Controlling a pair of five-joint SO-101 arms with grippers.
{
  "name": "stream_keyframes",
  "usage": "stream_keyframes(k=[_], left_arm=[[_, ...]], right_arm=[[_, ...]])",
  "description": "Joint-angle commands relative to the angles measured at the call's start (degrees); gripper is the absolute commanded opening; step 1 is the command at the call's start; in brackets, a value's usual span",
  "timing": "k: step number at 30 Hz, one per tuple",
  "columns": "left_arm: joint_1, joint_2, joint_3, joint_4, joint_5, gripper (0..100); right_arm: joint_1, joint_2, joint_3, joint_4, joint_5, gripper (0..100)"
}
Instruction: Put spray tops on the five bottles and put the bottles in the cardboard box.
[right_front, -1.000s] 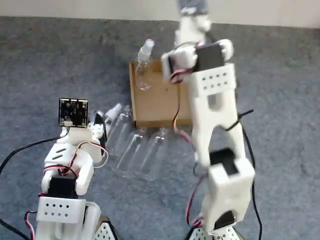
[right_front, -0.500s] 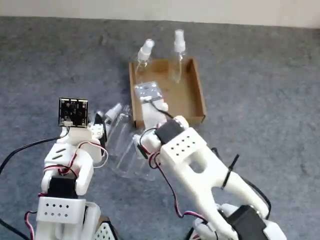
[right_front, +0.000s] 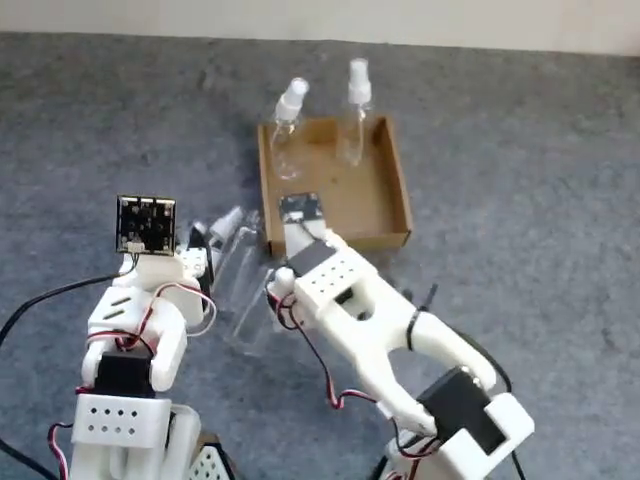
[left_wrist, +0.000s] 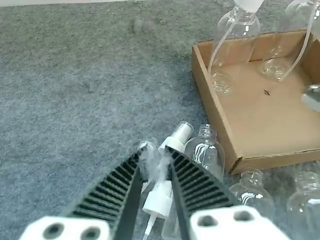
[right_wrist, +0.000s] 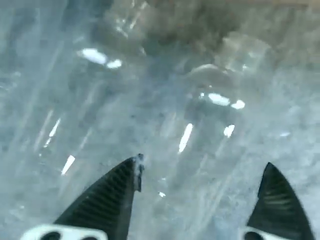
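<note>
Standing capped in the cardboard box (right_front: 398, 190) are two bottles (right_front: 288, 140); three uncapped bottles (left_wrist: 204, 152) lie beside it. Left tool (left_wrist: 156, 172) clenches nothing; right tool (right_wrist: 203, 164) hangs released above them.

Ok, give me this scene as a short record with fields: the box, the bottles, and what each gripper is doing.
surface: grey carpet
box: cardboard box, open top
in box: two capped bottles, upright at the far end
outside box: three uncapped bottles, lying on the carpet by the box's near wall
left gripper: shut and empty, beside the lying bottles
right gripper: open, low over the lying bottles
</note>
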Motion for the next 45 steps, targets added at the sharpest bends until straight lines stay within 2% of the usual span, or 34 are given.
stream_keyframes(k=[1, 3, 5, 9, 11, 13, 15, 17, 20, 22, 25, 28, 31, 36, 45], left_arm=[[1.2, 0.2, -0.2, -1.2, -0.3, 1], [1.1, 0.2, -0.2, -1.2, -0.3, 1], [0.9, 0.2, -0.3, -1.2, -0.3, 1], [0.7, 0.4, -2.2, -1.0, -0.2, 1], [0.7, 1.4, -5.8, 2.9, -0.2, 1], [0.7, 4.9, -10.5, 7.5, -0.5, 1], [0.7, 11.0, -15.8, 10.5, -4.3, 1], [0.7, 19.7, -21.6, 13.3, -7.7, 1], [-2.0, 34.8, -31.4, 17.2, -13.5, 1], [-4.2, 45.0, -38.9, 19.9, -17.2, 1], [-6.2, 59.5, -50.5, 24.4, -23.0, 2], [-7.5, 72.2, -60.9, 28.3, -26.1, 5], [-8.7, 83.6, -70.0, 29.5, -28.4, 11], [-8.5, 96.9, -79.3, 29.6, -31.2, 12], [-8.4, 105.7, -82.2, 29.3, -31.3, 12]], right_arm=[[2.9, -0.4, -0.3, 0.0, -1.1, 17.6], [6.3, -0.4, 0.0, 0.0, -0.1, 10.7], [10.7, -0.4, 0.1, 1.5, 5.7, 5.3], [21.1, -0.4, 0.0, 8.0, 24.5, 0.3], [28.0, -0.4, 0.1, 10.3, 36.6, 0.3], [36.0, -0.4, 0.0, 10.9, 43.0, 0.3], [44.4, -0.4, 0.0, 10.2, 47.3, 0.4], [51.4, -0.4, 0.0, 8.7, 54.9, 0.4], [59.9, -0.3, 0.0, 7.3, 66.5, 0.4], [64.8, -0.2, -0.3, 4.9, 71.0, 0.4], [69.8, -0.2, -0.3, -0.4, 77.0, 0.4], [71.4, 0.2, 0.2, -5.3, 84.5, 0.4], [71.7, 0.2, 1.2, -5.7, 85.7, 0.6], [71.9, 0.2, 1.6, -5.8, 85.8, 0.7], [73.5, 0.2, 1.7, -5.4, 85.6, 0.7]])
